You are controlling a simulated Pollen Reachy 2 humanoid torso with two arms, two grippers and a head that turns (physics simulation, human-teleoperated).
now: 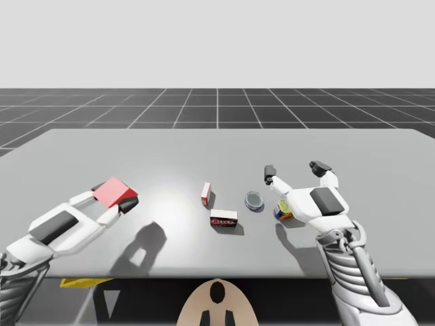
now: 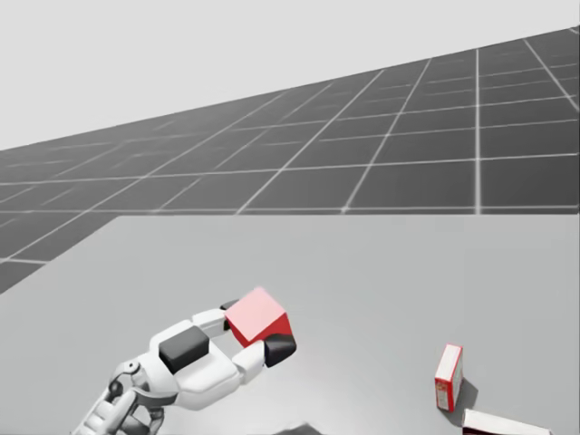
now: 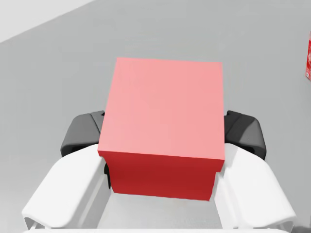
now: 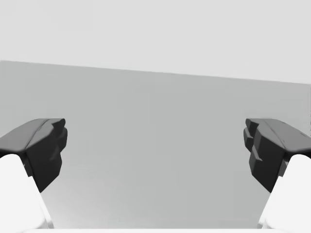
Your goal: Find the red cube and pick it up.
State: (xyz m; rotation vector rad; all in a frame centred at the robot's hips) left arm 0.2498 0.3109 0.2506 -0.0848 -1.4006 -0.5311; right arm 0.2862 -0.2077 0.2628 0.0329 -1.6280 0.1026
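High, head and wrist views, one moment. Your left claw (image 1: pixel 113 195) (image 2: pixel 256 328) (image 3: pixel 164 141) grips the red cube (image 1: pixel 114 192) (image 2: pixel 257 316) (image 3: pixel 163 126). In the left wrist view you can see its two dark fingertips (image 3: pixel 245 133) pressed against opposite sides of the cube, whose pale top face is turned toward the camera. The cube sits over the left part of the surface (image 1: pixel 204 149). The claw's shadow falls on the surface apart from the claw, so the cube is held clear of it.

Your right claw (image 1: pixel 294 170) (image 4: pixel 155 145) hangs over the right part of the surface with its fingers spread wide and nothing between them.

Between the two claws, near the middle, you find an upright red-and-white box (image 1: pixel 206 194) (image 2: pixel 449 376), a flat red-and-white box (image 1: pixel 223 219) (image 2: pixel 503 423) just in front of it, and a round grey-blue tin (image 1: pixel 254 200). A yellow-and-blue can (image 1: pixel 281 212) stands partly hidden behind the right claw's palm. All four stand well apart from the cube.
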